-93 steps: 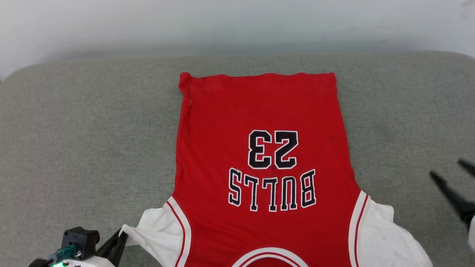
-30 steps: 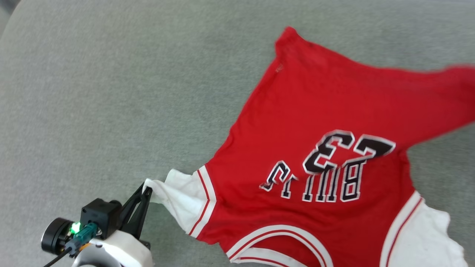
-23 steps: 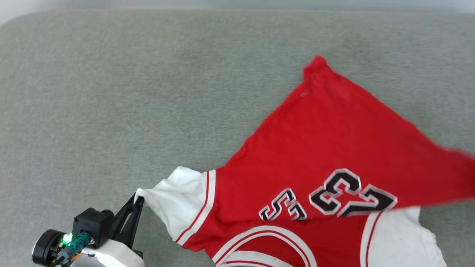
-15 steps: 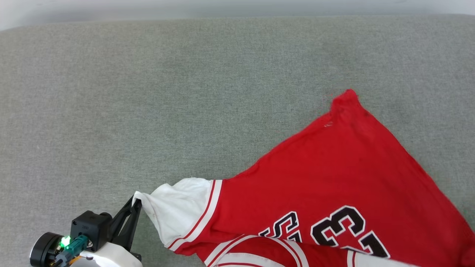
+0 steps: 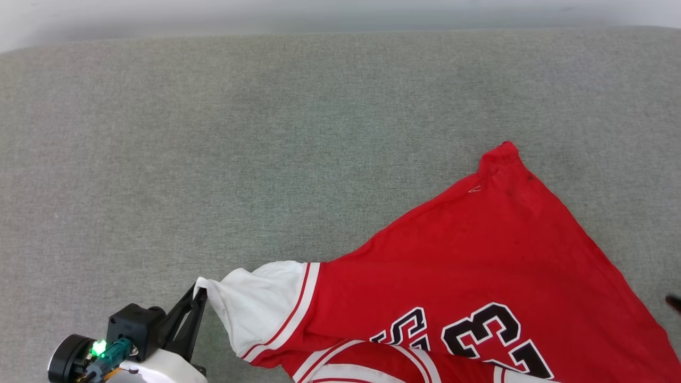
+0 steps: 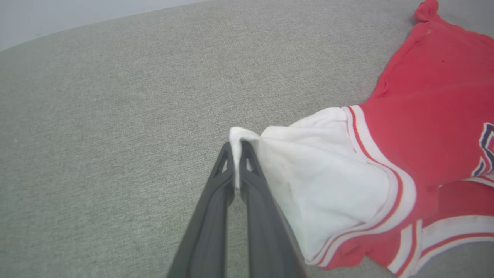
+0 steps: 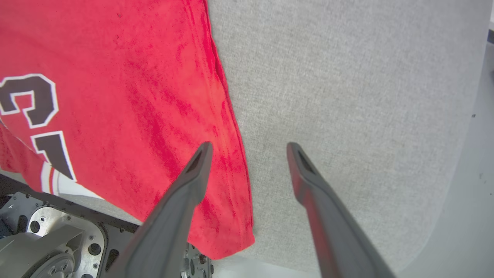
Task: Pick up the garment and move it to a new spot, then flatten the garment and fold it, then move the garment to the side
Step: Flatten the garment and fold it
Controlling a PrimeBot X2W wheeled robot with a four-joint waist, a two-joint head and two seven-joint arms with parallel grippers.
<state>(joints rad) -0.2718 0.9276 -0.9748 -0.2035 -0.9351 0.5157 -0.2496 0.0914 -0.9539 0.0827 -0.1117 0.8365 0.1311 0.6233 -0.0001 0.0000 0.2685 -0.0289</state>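
Grey surface (image 5: pixel 213 133), skewed red garment (image 5: pixel 479 255), white sleeve tip (image 6: pixel 242 133) pinched by left hand (image 6: pixel 235 148), right hand (image 7: pixel 249 148) spread.

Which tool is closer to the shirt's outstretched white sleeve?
Left. The left tool pinches the soft white sleeve; the right tool hangs open over the red T-shirt, at its right edge.

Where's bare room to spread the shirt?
Free: grey cushion from its far edge down to the shirt, and left of the sleeve. Crowded: near right, where the shirt lies doubled over; left pincer clamps the sleeve.
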